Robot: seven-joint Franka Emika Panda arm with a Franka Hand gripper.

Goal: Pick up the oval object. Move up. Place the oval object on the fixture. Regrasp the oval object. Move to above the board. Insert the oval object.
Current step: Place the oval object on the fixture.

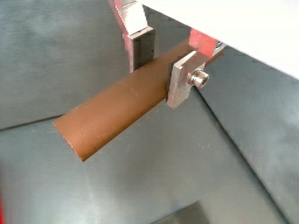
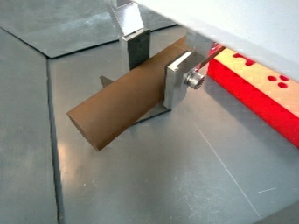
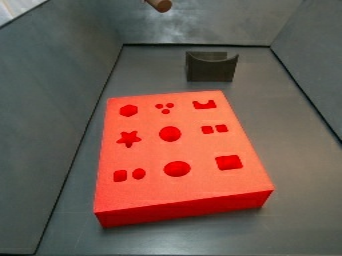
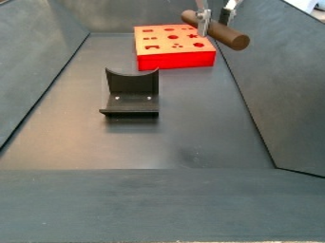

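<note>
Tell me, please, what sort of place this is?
Probably a robot test cell: grey walled floor, a red board with shaped holes, a fixture, and the gripper holding a peg aloft.

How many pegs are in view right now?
1. The oval object is clamped in the gripper, raised off the floor in a side view; none on fixture or board.

Light is even and fairly bright in all views, with soft reflections on the grey desk (image 4: 178,133) and no hard glare. The board (image 3: 174,145) is so saturated red that its side faces lose detail in a side view, and the fixture (image 4: 129,95) casts only a faint shadow. In both wrist views the tool (image 1: 163,63), high above the floor and clamped on the peg (image 1: 117,109), is sharp and the floor behind looks fairly clear too.
</note>
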